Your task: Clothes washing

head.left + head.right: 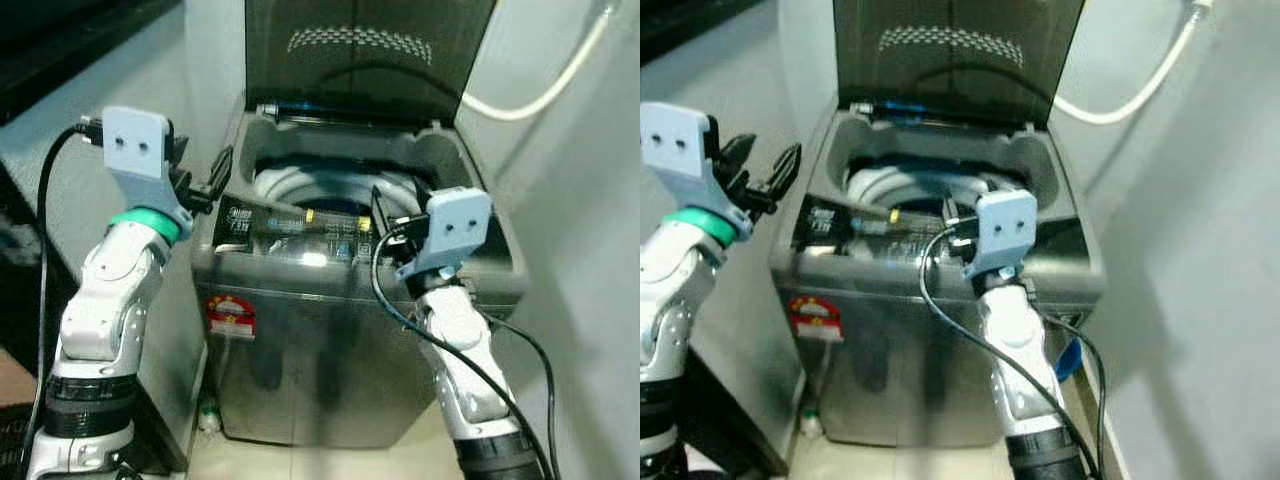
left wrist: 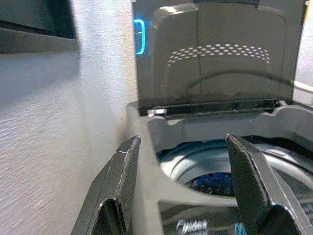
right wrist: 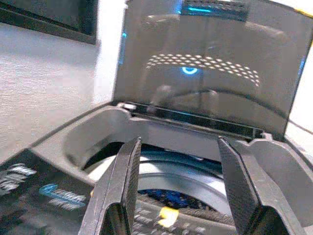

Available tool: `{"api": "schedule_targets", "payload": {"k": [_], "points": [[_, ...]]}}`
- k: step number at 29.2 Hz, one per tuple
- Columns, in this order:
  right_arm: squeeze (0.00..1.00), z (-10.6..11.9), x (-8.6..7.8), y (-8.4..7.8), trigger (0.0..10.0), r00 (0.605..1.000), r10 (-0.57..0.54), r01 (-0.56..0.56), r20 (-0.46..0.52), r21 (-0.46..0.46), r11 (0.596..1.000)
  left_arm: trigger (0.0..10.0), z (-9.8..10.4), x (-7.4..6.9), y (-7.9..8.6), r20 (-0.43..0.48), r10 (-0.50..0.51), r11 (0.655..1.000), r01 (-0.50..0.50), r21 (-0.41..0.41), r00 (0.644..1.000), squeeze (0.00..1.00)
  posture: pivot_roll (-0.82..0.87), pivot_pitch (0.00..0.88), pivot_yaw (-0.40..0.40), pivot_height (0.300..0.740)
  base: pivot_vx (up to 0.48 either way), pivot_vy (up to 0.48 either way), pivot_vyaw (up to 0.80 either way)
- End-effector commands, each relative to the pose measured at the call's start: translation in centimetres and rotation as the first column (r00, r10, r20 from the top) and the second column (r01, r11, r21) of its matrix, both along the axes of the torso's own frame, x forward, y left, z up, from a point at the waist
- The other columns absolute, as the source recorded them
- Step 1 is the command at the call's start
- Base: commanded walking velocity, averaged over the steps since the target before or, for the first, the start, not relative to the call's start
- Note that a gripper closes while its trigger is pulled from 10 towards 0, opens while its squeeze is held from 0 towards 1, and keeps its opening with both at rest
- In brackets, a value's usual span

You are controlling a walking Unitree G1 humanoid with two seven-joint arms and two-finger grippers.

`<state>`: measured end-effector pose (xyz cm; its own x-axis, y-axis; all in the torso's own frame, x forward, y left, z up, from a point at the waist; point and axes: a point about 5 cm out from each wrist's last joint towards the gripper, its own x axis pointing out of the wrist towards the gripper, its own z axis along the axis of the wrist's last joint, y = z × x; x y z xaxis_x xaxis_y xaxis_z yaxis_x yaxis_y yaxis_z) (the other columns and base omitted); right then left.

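I hold both spread grippers, left and right, over the grey washer's front rim, lid upright.

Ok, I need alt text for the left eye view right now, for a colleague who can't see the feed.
A grey top-loading washing machine stands with its lid raised, drum exposed. The left gripper, fingers open, hovers at the machine's left front corner; the right gripper reaches over the front control panel. A white hose hangs behind.
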<state>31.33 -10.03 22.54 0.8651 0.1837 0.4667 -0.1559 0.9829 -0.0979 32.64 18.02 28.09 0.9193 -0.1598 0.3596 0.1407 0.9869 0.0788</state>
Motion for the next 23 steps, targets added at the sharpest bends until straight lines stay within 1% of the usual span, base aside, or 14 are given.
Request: {"api": "schedule_targets", "payload": {"k": [1, 12, 23], "points": [[0.0, -0.33, 0.05, -0.22, 10.0, 1.0, -0.007, 0.007, -0.013, -0.007, 1.0, 10.0, -0.34, 0.13, -0.05, -0.012, 0.006, 1.0, -0.006, 0.004, 1.0, 0.0, 0.14, 0.0, 0.021, 0.74, -0.334, 0.0, 0.0], [0.0, -0.43, 0.08, -0.05, 10.0, 1.0, -0.001, 0.001, -0.013, -0.02, 1.0, 10.0, -0.31, 0.28, -0.11, -0.012, 0.008, 1.0, -0.008, 0.004, 1.0, 0.0, 0.15, 0.0, 0.021, 0.74, -0.332, 0.0, 0.0], [0.0, -0.57, 0.15, 0.08, 10.0, 1.0, 0.004, -0.005, -0.02, -0.039, 0.999, 10.0, -0.48, 0.34, -0.42, -0.02, 0.001, 1.0, -0.001, 0.005, 1.0, 0.0, 0.15, 0.0, 0.02, 0.74, 0.0, 0.0, 0.0]]}}
